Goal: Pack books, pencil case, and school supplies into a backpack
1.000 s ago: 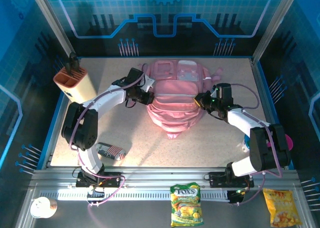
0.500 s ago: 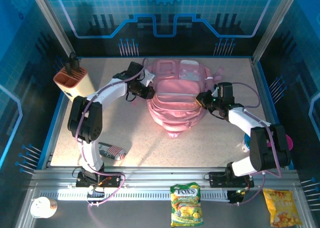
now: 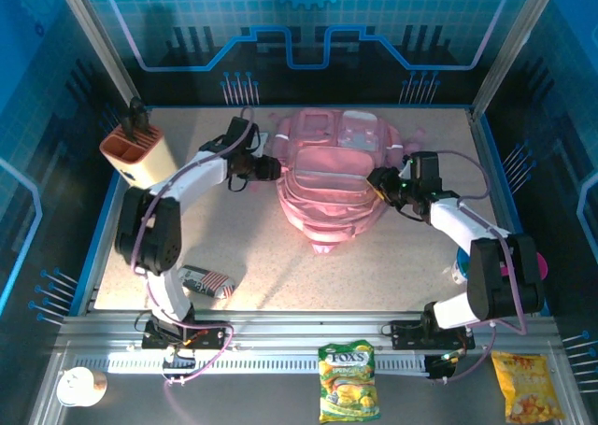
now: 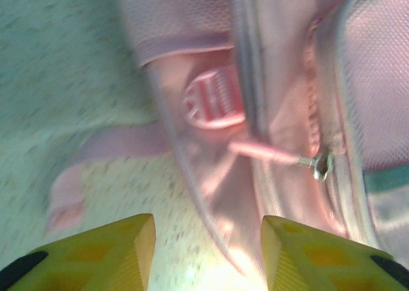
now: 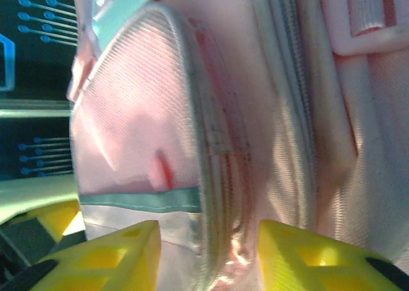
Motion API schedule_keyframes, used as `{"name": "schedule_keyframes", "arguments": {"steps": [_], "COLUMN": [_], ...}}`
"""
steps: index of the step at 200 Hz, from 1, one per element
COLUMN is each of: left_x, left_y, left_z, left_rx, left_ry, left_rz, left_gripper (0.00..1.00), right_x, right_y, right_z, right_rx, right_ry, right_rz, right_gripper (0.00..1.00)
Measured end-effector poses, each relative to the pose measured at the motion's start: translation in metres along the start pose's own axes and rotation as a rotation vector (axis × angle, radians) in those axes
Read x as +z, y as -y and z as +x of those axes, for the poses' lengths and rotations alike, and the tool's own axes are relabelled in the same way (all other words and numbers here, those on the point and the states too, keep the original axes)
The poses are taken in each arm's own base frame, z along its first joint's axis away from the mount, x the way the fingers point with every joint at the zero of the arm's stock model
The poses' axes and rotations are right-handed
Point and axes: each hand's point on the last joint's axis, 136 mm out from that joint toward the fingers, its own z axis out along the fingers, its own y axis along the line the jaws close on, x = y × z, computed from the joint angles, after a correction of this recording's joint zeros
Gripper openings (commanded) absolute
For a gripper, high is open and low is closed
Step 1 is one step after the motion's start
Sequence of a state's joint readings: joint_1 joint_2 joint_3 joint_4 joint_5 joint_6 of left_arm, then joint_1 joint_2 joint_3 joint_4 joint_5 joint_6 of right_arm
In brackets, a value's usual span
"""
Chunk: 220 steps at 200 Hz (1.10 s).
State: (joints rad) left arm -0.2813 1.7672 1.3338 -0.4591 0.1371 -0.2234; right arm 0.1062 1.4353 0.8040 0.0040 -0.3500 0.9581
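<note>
The pink backpack [image 3: 332, 187] lies flat in the middle of the table. My left gripper [image 3: 268, 167] is at its left edge, open, with a pink strap and a pink zipper pull [image 4: 319, 165] just ahead of its fingertips [image 4: 131, 243]. My right gripper [image 3: 377, 183] is at the backpack's right edge, open, with the zipped seam of the backpack [image 5: 217, 176] lying between its spread fingers. The pencil case [image 3: 206, 280] lies near the front left, beside the left arm's base. The books are out of view.
A beige holder with an orange top [image 3: 137, 154] stands at the back left. Two snack bags [image 3: 348, 380] [image 3: 528, 386] and a white cup [image 3: 77, 386] lie on the front rail. A small blue-and-white object [image 3: 456, 271] sits by the right arm's base.
Both grippers were shut on the backpack's sides and now stand open. The left gripper has drawn back leftward, and the backpack has shifted a little to the right.
</note>
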Motion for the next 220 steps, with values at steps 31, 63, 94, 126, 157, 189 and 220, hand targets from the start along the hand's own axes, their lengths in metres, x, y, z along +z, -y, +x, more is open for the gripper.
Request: {"name": "schedule_keyframes", "arguments": {"steps": [31, 63, 94, 126, 157, 189, 220], "left_x": [-0.055, -0.086, -0.098, -0.115, -0.130, -0.129, -0.125], "left_y": [-0.011, -0.032, -0.063, -0.088, -0.107, -0.123, -0.133], "left_z": [0.022, 0.069, 0.129, 0.176, 0.202, 0.237, 0.259], "left_rx": [-0.139, -0.271, -0.383, -0.474, -0.566, -0.658, -0.730], "left_ry": [0.066, 0.063, -0.002, -0.034, -0.060, -0.122, -0.155], "left_rz": [-0.065, -0.143, -0.267, -0.384, -0.514, -0.616, -0.678], "left_gripper": [0.69, 0.84, 0.92, 0.99, 0.99, 0.99, 0.99], "right_x": [-0.020, -0.034, -0.032, -0.023, -0.013, -0.008, -0.007], "right_y": [-0.022, -0.049, -0.059, -0.064, -0.062, -0.059, -0.059], "right_z": [-0.008, -0.008, 0.006, 0.020, 0.024, 0.028, 0.029], "right_rx": [-0.107, -0.259, -0.372, -0.437, -0.455, -0.458, -0.460], "right_ry": [0.040, 0.069, 0.048, 0.014, -0.005, -0.020, -0.025], "right_rz": [0.016, 0.030, 0.070, 0.094, 0.113, 0.123, 0.123], "right_gripper": [0.76, 0.86, 0.93, 0.95, 0.95, 0.95, 0.95]}}
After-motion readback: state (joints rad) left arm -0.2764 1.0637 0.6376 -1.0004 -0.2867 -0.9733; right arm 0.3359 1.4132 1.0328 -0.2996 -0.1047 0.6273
